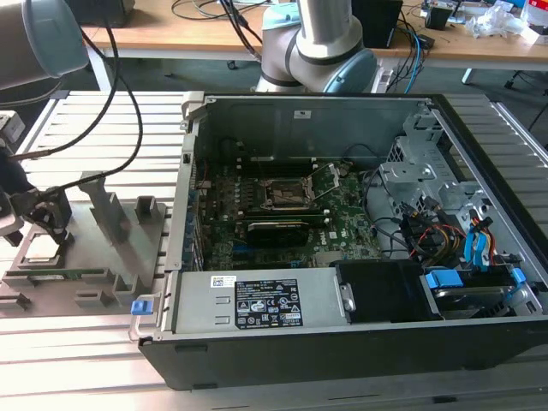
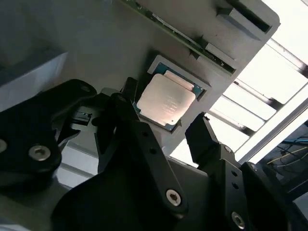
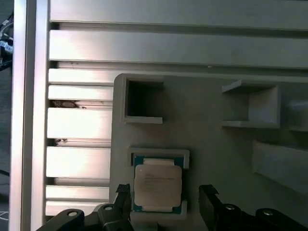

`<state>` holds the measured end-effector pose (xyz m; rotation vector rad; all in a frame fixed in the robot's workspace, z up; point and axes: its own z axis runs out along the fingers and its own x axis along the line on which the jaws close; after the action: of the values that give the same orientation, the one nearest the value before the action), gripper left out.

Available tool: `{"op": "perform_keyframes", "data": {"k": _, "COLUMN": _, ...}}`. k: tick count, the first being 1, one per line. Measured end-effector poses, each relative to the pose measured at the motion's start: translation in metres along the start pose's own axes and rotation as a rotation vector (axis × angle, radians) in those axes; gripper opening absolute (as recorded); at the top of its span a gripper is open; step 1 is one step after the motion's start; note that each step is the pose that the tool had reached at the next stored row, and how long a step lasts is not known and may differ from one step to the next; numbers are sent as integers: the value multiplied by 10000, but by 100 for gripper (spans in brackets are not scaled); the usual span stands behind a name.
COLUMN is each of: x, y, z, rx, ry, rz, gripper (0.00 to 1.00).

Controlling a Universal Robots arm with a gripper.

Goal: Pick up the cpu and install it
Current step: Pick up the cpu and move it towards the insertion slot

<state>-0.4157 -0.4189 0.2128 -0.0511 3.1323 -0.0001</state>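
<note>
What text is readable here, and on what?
Nothing reads clearly.
cpu: faint print on the metal top, too blurred to read.
Black label on the power supply: white print, too small to read.
White sticker beside it: too small to read.
</note>
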Motion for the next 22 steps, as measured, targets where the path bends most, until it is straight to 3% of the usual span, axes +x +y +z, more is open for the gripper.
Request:
{"op": "perform_keyframes", "data": {"k": 2, "x": 34, "y": 1, "z": 106, "rx": -1, "ry": -1, "rz": -3, "gripper": 68}}
{"op": "perform_keyframes", "data": {"k": 8, "x": 47, "y": 2, "z": 217, "rx": 0, "ry": 0, "rz": -2, "gripper": 68}}
{"op": "perform_keyframes", "data": {"k": 11, "x": 47, "y": 2, "z": 221, "rx": -1, "ry": 0, "rz": -3, "gripper": 66}}
{"op": "perform_keyframes", "data": {"k": 12, "x": 47, "y": 2, "z": 220, "rx": 0, "ry": 2, "rz": -2, "gripper": 55}}
{"op": "perform_keyframes", "data": {"k": 22, "x": 47, "y": 2, "z": 223, "rx": 0, "ry": 1, "rz": -3, "gripper": 55}}
